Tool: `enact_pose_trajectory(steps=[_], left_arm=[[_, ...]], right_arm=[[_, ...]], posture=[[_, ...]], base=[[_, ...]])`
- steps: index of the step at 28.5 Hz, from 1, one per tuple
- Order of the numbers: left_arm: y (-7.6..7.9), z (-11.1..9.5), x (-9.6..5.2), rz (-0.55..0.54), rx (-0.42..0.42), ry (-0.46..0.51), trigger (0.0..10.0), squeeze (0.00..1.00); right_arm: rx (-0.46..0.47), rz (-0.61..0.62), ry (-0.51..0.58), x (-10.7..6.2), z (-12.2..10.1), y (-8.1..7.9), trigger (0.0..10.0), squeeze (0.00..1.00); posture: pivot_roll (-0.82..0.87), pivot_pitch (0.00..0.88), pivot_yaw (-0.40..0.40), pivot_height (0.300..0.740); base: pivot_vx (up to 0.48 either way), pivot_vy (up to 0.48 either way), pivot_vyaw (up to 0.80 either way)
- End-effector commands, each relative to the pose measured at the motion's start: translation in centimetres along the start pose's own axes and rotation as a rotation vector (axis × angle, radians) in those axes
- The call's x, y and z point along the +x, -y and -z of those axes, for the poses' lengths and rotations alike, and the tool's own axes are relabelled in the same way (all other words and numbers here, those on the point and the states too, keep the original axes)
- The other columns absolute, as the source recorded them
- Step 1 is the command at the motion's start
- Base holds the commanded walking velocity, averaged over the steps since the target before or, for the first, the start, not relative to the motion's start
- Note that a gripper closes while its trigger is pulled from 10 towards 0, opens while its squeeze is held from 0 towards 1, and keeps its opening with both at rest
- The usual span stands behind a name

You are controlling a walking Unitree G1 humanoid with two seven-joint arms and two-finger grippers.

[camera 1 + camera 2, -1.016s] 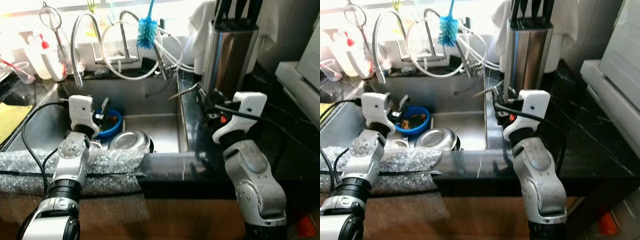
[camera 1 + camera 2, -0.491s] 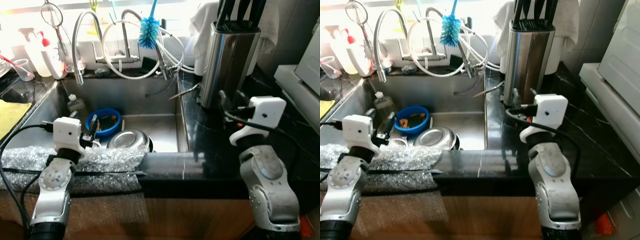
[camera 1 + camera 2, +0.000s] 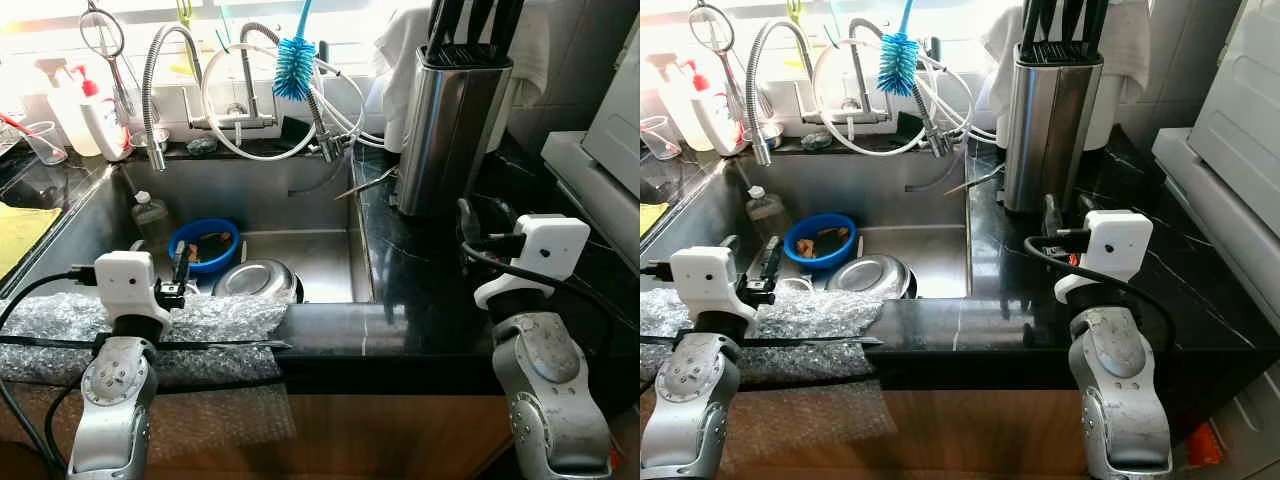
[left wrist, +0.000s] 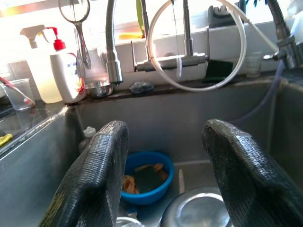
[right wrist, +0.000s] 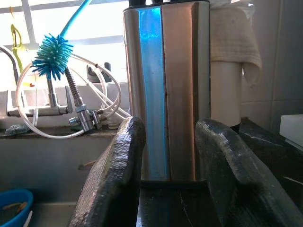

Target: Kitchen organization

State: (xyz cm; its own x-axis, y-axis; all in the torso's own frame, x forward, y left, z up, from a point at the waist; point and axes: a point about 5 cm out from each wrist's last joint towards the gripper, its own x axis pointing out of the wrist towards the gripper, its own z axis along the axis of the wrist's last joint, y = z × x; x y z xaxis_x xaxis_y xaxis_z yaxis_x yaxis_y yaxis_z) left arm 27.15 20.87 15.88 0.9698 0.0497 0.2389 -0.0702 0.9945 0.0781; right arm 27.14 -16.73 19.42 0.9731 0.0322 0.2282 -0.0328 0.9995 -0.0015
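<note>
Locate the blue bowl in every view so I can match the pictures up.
Left eye view: blue bowl on the sink floor, behind the steel bowl.
Right eye view: same spot.
Left wrist view: low centre, between the fingers.
Right wrist view: bottom corner.
Shared landmark: blue bottle brush.

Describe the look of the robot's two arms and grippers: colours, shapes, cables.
Both arms are silver-grey with rounded joint housings, each topped by a boxy white wrist module. Black cables loop from the modules: one trails off the left arm, another curls beside the right arm. The left gripper and right gripper each have two broad black fingers with a rough, textured surface.
</note>
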Motion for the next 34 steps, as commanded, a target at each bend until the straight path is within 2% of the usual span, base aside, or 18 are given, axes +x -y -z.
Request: enact_pose_trajectory(steps=[1, 19, 34], left_arm=[[0.30, -0.76, 0.32, -0.001, -0.017, 0.022, 10.0, 0.00], [0.89, -1.32, 0.65, 0.017, -0.030, 0.015, 10.0, 0.00], [1.07, -1.41, 0.66, 0.017, -0.041, 0.008, 10.0, 0.00]], right_arm=[[0.013, 0.000, 0.022, 0.24, -0.44, -0.26, 10.0, 0.00], [0.033, 0.014, 0.026, 0.46, -0.49, -0.85, 10.0, 0.00], [0.037, 0.011, 0.024, 0.69, -0.52, -1.11, 10.0, 0.00]], posture=[[-0.06, 0.000, 0.057, 0.740], [-0.06, 0.000, 0.077, 0.740], [-0.06, 0.000, 0.075, 0.740]], base=[[0.000, 0.000, 0.00], [0.000, 0.000, 0.00], [-0.249, 0.000, 0.00]])
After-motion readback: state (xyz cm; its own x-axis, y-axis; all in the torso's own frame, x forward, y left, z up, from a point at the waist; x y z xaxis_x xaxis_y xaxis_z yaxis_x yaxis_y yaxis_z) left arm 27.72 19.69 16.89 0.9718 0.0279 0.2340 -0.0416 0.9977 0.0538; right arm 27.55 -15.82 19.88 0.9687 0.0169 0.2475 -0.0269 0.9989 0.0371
